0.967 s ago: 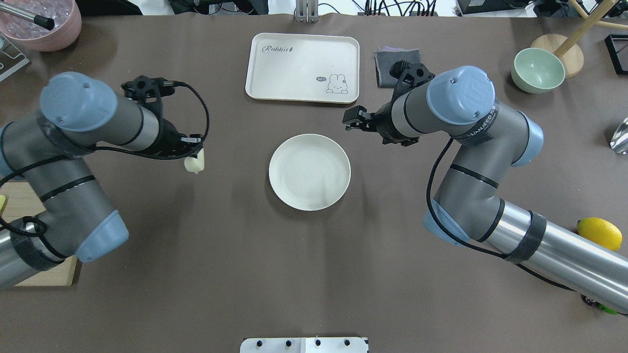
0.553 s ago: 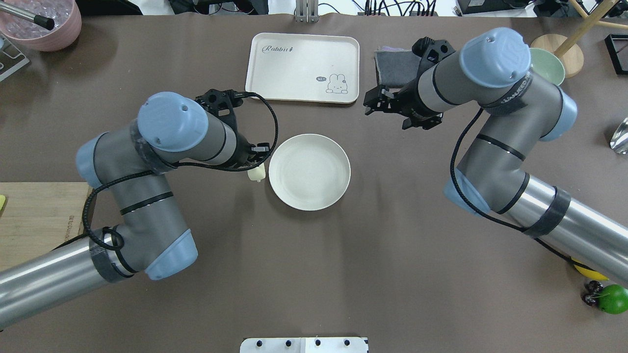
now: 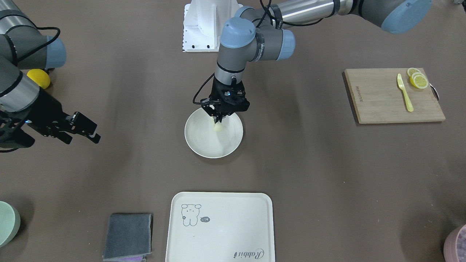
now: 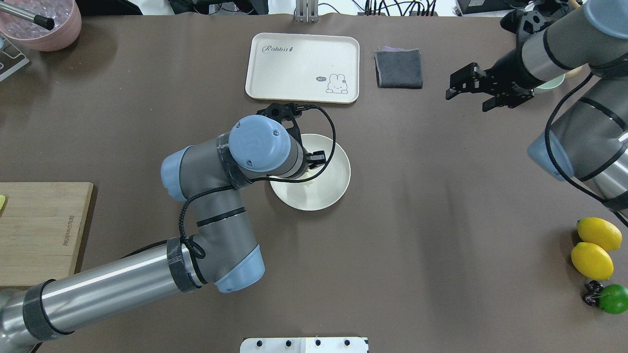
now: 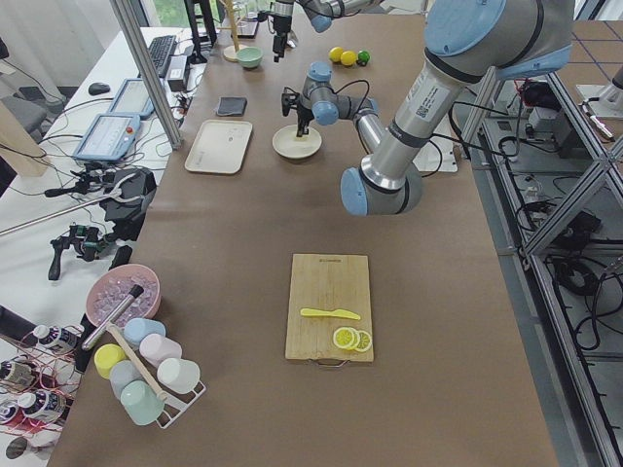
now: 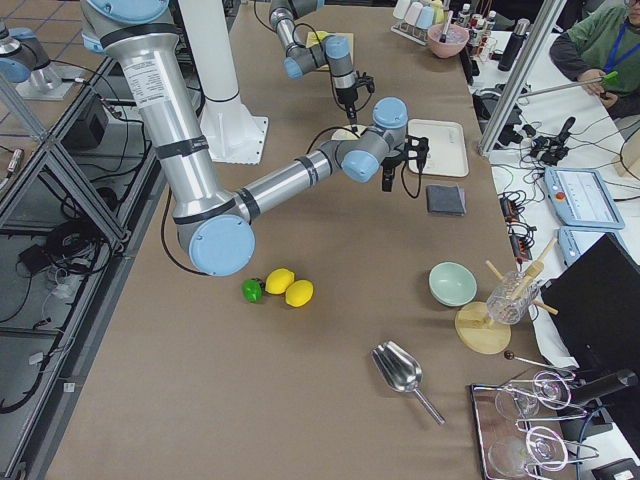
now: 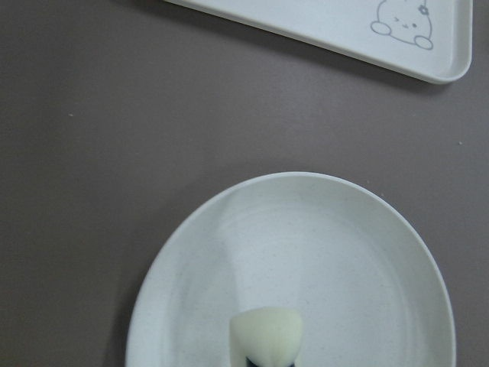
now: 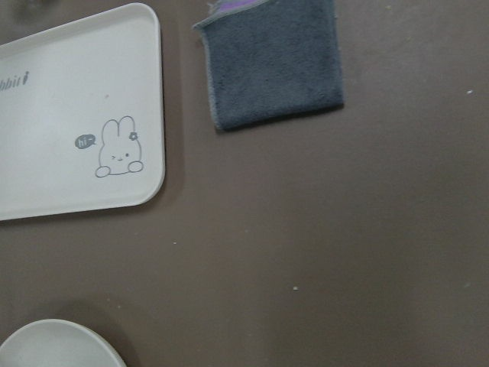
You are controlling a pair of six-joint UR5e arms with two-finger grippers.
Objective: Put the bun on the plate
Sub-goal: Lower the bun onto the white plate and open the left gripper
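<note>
Bare table (image 4: 417, 196) around plate (image 4: 341, 189); tray (image 4: 294, 68) nearby.

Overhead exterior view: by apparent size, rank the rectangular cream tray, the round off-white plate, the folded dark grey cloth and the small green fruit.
1. rectangular cream tray
2. round off-white plate, though the left arm partly covers it
3. folded dark grey cloth
4. small green fruit

Small cream bun (image 3: 218, 127) in left pincer (image 3: 218, 121), over round off-white plate (image 3: 203, 145).
</note>
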